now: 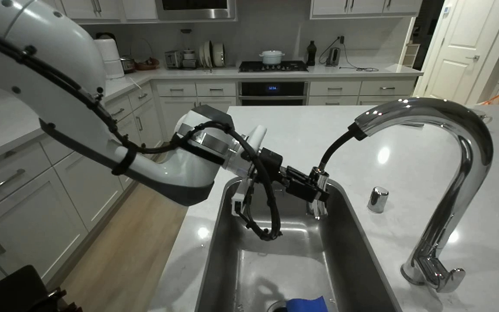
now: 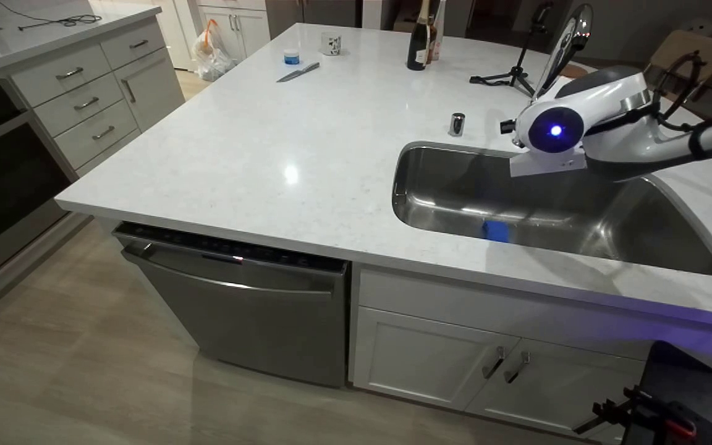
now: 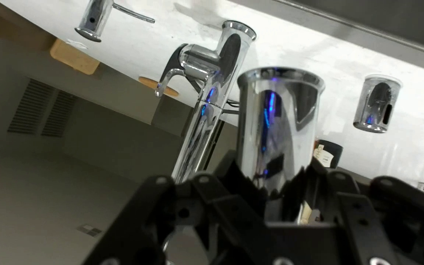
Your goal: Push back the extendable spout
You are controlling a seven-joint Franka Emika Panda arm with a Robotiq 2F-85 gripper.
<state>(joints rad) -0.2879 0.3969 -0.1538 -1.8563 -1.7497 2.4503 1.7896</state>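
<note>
An exterior view shows my pincer (image 1: 319,191) clasping the spout (image 1: 319,209) below the faucet mouth (image 1: 358,131), hose (image 1: 336,148) bared between. In an exterior view, my wrist (image 2: 555,130) hides that grip; only there a dishwasher (image 2: 232,309) shows under the bench (image 2: 226,161). In the wrist view, my jaws stand partway apart, pinching the spout between them.

The rounded white arm (image 1: 76,122) has dark grey panels (image 1: 191,195), a strapped black cable (image 1: 76,89), a dark disc (image 2: 547,139) glowing blue and a black tool (image 3: 272,178) with screws (image 3: 204,179).
</note>
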